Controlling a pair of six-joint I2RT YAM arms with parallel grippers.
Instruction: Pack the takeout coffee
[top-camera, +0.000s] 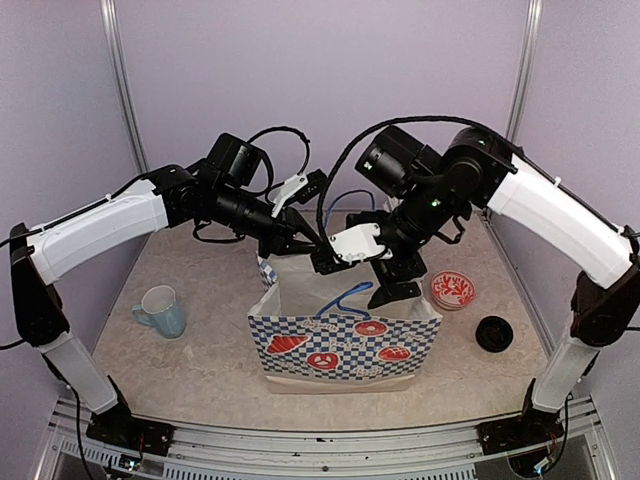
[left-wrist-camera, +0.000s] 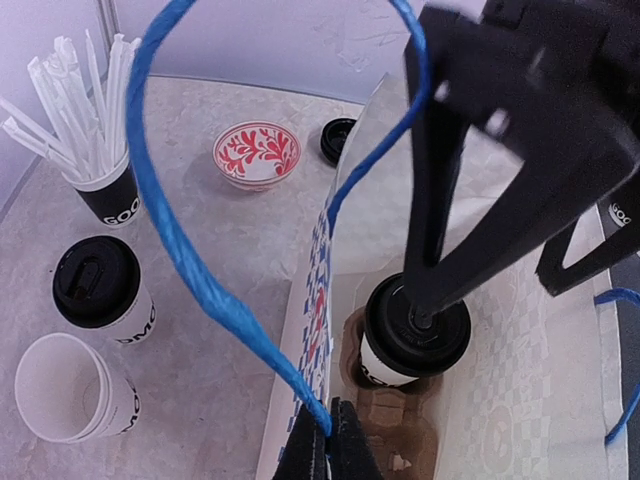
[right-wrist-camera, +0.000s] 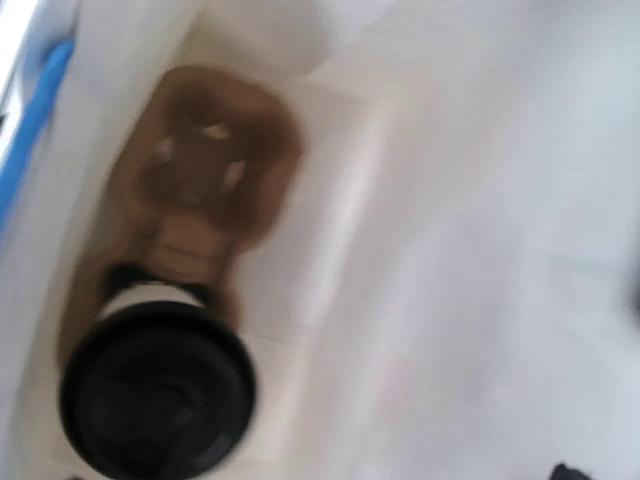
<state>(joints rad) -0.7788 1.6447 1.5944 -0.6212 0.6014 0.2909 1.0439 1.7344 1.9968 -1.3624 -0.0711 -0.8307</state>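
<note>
1. Lavender walls back a beige marbled surface (top-camera: 200, 375); a light-blue mug (top-camera: 160, 310) stands at its left.
2. The left wrist view shows three things standing on the surface outside the bag. They are a black-banded cup of white straws (left-wrist-camera: 100, 190), a lidded cup (left-wrist-camera: 97, 288) with black lettering, and just beside it nested open white cups (left-wrist-camera: 65, 388).
3. The left tool (left-wrist-camera: 332, 442) is pressed together, pinching the rim of the paper bag (top-camera: 340, 345) where its blue handle (left-wrist-camera: 170, 200) joins.
4. Inside the bag, the bagged cup (left-wrist-camera: 412, 338) of takeout coffee sits upright under a black lid, in a brown cardboard carrier (left-wrist-camera: 390, 425) on the bag's floor.
5. The right tool (top-camera: 392, 290) hangs inside the bag with its fingers spread wide and holding nothing. Whether a fingertip touches the bagged cup's lid I cannot tell.
6. Right of the bag lie a red-patterned dish (top-camera: 453, 290) and, nearer the arms, a loose black lid (top-camera: 494, 333).
</note>
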